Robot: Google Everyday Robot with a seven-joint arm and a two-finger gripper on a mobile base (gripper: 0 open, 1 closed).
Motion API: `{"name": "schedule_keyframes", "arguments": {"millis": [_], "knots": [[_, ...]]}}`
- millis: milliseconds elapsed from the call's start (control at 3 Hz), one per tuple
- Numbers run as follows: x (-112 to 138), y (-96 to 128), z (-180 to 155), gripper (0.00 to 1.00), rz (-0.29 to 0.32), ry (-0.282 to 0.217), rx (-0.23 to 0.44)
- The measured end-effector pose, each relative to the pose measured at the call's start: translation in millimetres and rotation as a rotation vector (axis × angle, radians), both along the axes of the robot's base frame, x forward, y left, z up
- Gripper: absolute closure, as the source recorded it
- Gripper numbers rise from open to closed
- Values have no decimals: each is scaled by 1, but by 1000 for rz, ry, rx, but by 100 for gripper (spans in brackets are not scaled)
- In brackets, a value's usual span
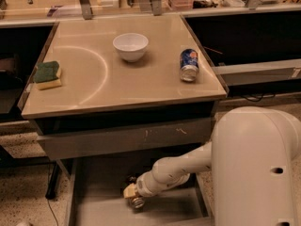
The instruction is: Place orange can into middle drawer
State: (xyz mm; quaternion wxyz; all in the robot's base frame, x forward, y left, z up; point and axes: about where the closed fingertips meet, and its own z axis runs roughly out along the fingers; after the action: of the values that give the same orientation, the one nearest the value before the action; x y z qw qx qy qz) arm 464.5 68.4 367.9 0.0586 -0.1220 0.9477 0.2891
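The middle drawer is pulled open below the counter, a wide shallow grey tray with low side walls. My arm reaches down into it from the right. The gripper is low over the drawer floor, near its middle. The orange can is right at the gripper's tip, inside the drawer, with one silver end facing the camera and a bit of gold wall showing. I cannot tell whether the can rests on the drawer floor or hangs just above it.
A grey drawer front with white scratch marks sits above the open drawer. On the tan countertop stand a white bowl, a blue can and a green-yellow sponge. My white base fills the lower right.
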Motion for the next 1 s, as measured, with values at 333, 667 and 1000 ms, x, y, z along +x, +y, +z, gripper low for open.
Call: {"name": "schedule_keyframes", "arguments": {"millis": [333,667,1000], "knots": [[0,0,0,36,0,0,0],[0,0,0,13,0,0,0],[0,0,0,0,0,0,0]]}}
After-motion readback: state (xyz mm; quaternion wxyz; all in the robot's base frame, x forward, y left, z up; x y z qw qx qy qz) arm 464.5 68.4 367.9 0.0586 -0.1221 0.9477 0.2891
